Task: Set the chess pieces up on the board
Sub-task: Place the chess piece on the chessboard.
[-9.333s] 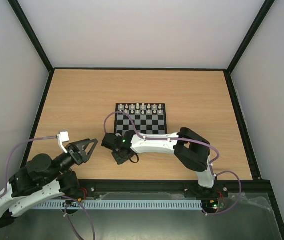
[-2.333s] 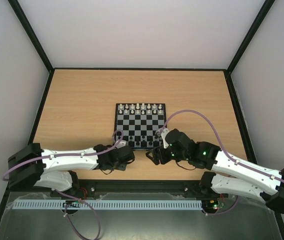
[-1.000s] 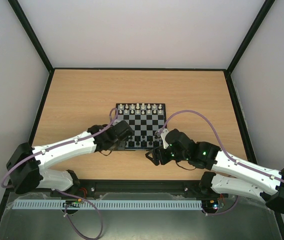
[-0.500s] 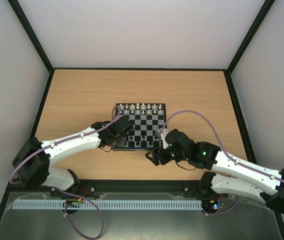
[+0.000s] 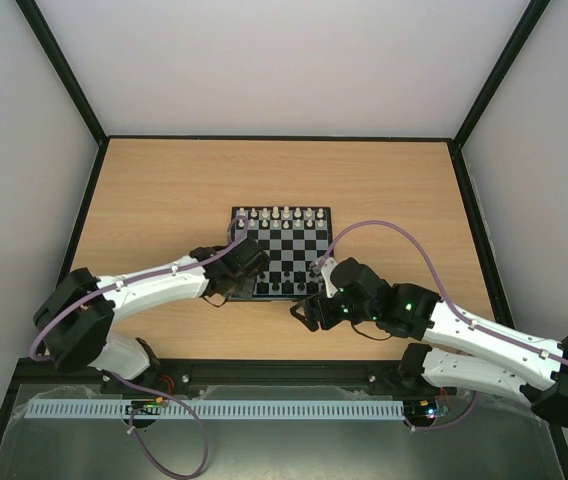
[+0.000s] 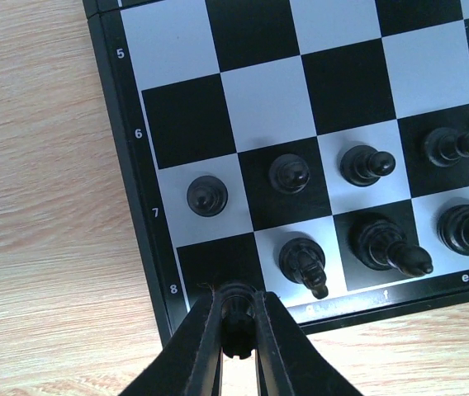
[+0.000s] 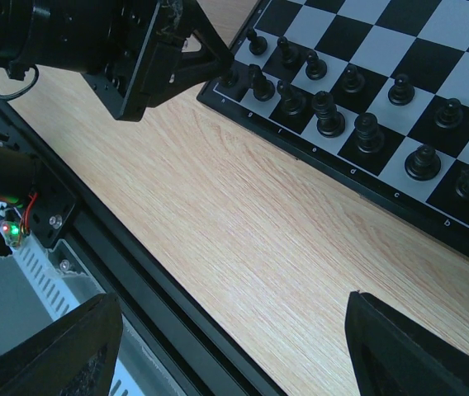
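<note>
Clamping tiny black piece (image 6: 236, 328), left pincer (image 6: 234, 304)

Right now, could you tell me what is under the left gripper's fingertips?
A dark chess piece is clamped in the left gripper over the board's corner by the 8. The fingers hide whether its base touches down.

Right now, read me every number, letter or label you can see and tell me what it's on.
"5", "6", "7", "8": down the border of the board, left wrist view.
"f", "e": same border, along its near edge.
Border letters in the right wrist view: too small to read.
</note>
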{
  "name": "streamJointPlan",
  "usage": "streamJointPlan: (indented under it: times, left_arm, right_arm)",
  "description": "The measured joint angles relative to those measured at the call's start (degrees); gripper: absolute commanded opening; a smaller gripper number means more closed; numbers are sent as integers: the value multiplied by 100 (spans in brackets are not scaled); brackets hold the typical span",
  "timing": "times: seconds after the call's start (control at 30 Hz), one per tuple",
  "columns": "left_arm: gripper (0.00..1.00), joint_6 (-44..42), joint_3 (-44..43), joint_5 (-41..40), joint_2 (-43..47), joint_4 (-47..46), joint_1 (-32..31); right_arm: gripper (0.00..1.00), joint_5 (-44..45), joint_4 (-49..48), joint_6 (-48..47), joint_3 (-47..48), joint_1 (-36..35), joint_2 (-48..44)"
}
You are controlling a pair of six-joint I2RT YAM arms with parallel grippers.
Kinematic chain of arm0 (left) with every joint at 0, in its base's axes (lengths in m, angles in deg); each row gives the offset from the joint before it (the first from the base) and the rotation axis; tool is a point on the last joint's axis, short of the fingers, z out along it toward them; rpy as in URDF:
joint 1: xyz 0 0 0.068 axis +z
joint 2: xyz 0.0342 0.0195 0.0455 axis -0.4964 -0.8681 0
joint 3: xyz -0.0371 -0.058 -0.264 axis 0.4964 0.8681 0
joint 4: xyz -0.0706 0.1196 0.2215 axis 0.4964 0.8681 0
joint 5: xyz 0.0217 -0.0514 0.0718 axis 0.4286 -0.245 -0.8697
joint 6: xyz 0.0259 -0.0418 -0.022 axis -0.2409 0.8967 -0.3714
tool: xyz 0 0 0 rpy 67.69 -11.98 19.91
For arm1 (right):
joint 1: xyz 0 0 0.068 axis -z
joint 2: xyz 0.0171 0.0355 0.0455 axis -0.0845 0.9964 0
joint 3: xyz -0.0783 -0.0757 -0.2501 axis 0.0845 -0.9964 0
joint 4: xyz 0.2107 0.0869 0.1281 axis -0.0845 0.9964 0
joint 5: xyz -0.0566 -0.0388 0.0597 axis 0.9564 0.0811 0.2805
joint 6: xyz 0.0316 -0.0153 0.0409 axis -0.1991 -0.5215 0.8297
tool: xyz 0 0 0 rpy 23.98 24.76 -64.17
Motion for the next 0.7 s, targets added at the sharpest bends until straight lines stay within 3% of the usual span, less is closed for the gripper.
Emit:
streamJointPlan:
  times: [0.7]
  left_arm:
    - [12, -20, 63, -44, -205, -146, 31]
  right_arm:
    - [75, -83, -39, -7, -37, 0, 7]
